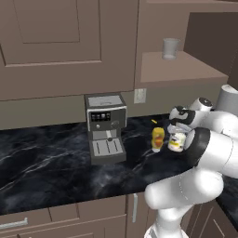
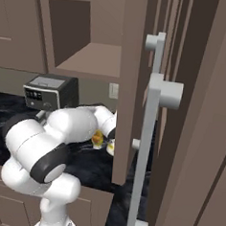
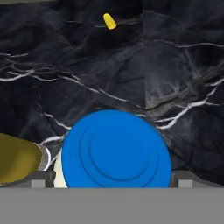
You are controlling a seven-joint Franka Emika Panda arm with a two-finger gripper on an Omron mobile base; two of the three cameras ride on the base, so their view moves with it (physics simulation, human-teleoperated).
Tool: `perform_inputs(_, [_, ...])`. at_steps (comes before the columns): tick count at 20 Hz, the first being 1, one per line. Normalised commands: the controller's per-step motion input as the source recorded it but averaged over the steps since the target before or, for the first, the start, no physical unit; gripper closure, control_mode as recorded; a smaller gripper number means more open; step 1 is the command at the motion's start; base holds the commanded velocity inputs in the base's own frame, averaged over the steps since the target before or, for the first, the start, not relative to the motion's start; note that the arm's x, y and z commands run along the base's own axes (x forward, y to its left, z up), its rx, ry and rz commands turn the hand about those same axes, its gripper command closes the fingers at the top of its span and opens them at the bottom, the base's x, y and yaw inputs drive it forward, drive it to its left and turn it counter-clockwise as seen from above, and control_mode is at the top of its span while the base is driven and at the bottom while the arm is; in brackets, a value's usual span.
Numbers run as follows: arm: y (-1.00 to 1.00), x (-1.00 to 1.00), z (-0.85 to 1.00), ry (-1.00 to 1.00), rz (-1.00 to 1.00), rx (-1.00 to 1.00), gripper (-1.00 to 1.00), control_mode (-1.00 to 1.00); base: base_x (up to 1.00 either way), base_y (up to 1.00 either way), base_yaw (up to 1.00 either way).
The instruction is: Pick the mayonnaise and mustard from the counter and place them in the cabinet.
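The mustard (image 1: pixel 158 139) stands right beside the mayonnaise (image 1: pixel 176 142), so that side is tight for you. The coffee machine (image 1: pixel 107 128) sits apart. A glass (image 1: pixel 170 48) stands on the cabinet (image 1: pixel 181 69) shelf.

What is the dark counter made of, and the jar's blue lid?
The counter looks like polished black marble: thin white veins run across it. The mayonnaise jar's lid looks like smooth plastic: plain blue with moulded rings, though that's a guess.

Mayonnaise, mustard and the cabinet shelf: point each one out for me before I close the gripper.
mayonnaise (image 3: pixel 116 151): hand view, centre of the blue lid.
mustard (image 1: pixel 158 138): left base view, yellow body with its orange-red label.
cabinet (image 1: pixel 186 67): left base view, bare tan shelf right of the grey cup.
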Motion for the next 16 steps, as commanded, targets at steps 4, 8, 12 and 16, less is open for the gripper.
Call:
perform_inputs(4, [0.0,0.05,-0.32,0.03,0.0,0.06,1.0,-1.0,0.0,0.0,0.0])
perform_inputs(8, [0.0,0.0,-0.26,0.01,0.01,0.1,1.0,-1.0,0.0,0.0,0.0])
perform_inputs(12, [0.0,-0.04,-0.09,0.0,0.01,0.1,1.0,-1.0,0.0,0.0,0.0])
perform_inputs(16, [0.14,-0.17,0.0,0.0,0.03,0.04,1.0,-1.0,0.0,0.0,0.0])
